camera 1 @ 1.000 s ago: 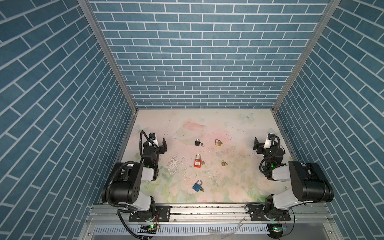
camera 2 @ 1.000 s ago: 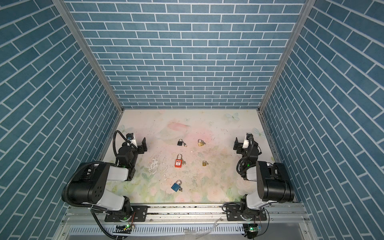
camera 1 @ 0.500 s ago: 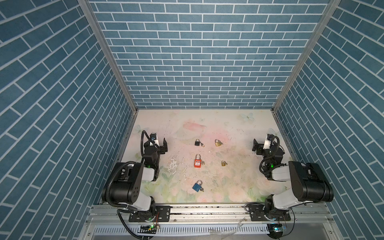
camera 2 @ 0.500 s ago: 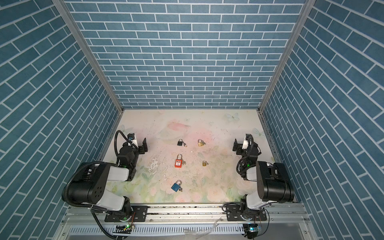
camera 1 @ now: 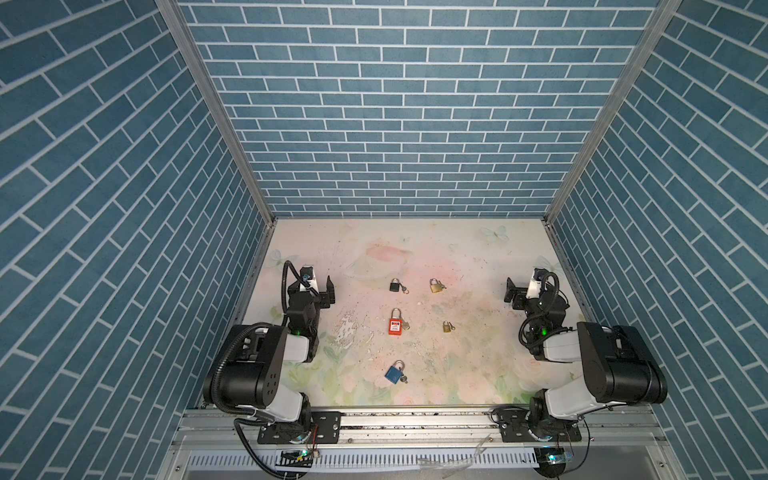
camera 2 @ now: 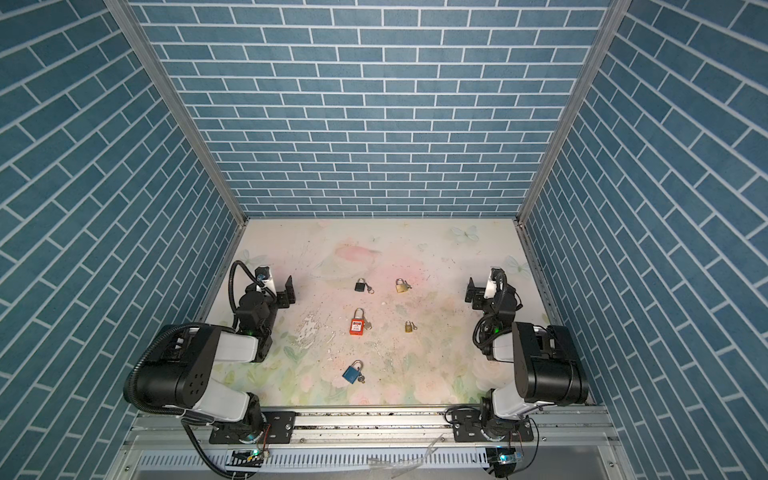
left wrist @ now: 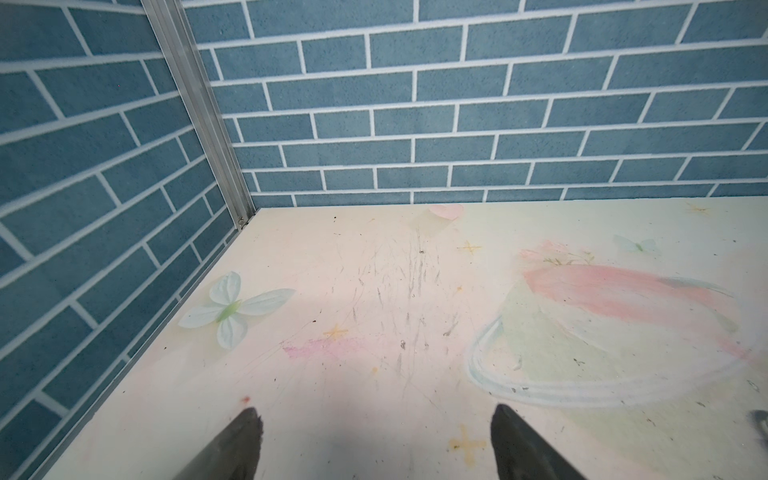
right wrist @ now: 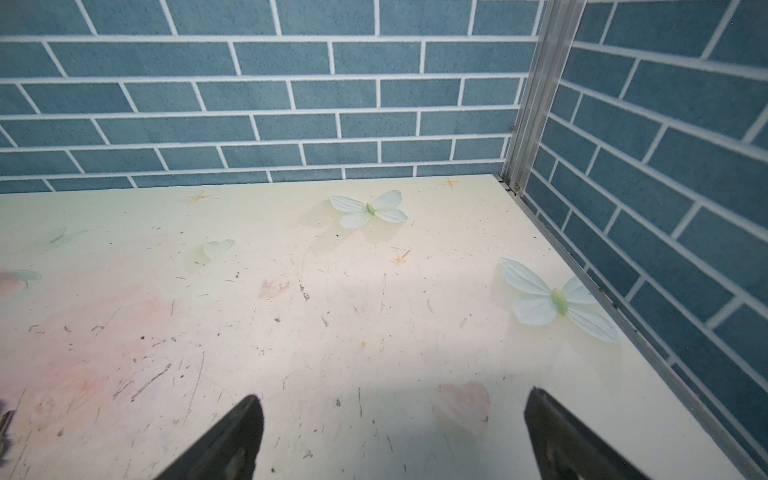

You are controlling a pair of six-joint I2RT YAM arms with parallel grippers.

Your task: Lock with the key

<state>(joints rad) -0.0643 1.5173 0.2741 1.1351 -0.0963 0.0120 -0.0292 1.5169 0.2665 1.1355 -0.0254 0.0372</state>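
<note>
Five padlocks lie flat on the tabletop (camera 1: 478, 249), in the middle area between the two arms, and no gripper touches them. In both top views the black lock (camera 1: 395, 285) and the brass lock (camera 1: 435, 286) form the far row. Nearer to the robot lie the red lock (camera 1: 395, 326) and, to its right, the small brass lock (camera 1: 446, 327). The blue lock (camera 1: 392, 373) lies alone, closest to the front rail (camera 1: 415, 426). Beside each lock there is a small key; the key (camera 1: 405, 324) of the red lock touches the right side of its body. I cannot tell whether the keys sit in the keyholes or whether the shackles are closed, because they are too small.

The left gripper (left wrist: 376, 419) has its jaws spread wide, with nothing between them. It is over bare tabletop near the left wall (camera 1: 124, 208), well apart from the locks. The right gripper (right wrist: 392, 405) is spread wide in the same way and holds nothing. It is near the right wall (camera 1: 665, 208), also well apart from the locks. Both wrist views show scratched tabletop with printed butterflies (left wrist: 232, 309) and the blue brick back wall (right wrist: 291, 95).
</note>
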